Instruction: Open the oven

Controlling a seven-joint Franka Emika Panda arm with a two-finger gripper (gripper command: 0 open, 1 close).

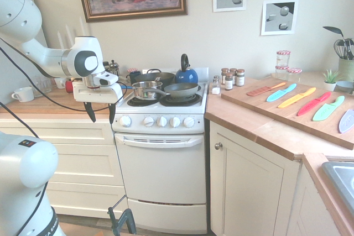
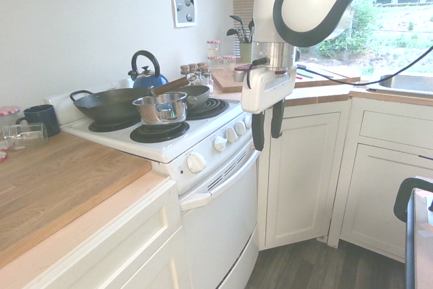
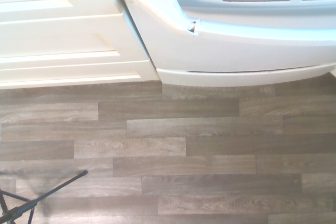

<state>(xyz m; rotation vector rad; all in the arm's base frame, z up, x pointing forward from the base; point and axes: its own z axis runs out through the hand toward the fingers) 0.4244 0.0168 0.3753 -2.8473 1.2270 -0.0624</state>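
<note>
- The claw [image 1: 100, 115] points straight down with its two dark fingers [image 1: 90, 111] spread apart; nothing is between them and they touch nothing.
- It hangs in the air just in front of the oven [image 1: 161, 161], near the knob-panel end that borders the cream drawers [image 1: 77, 161].
- The oven stands between those drawers and a cream cabinet door [image 1: 249, 192]; its front door is shut, with the wide bar handle [image 1: 159, 140] below the five knobs [image 1: 161, 121].
- The first exterior view shows the oven's whole front down to its bottom panel.
- The second exterior view shows the claw [image 2: 265, 126] level with the knobs [image 2: 196, 162] and clear of the oven's front, and the small steel pot [image 2: 161, 107] on the hob beside a black wok [image 2: 108, 105].
- The wrist view alone looks down on the end of the handle [image 3: 194, 27], the lower edge of the oven and the grey plank floor [image 3: 178, 150] beneath.
</note>
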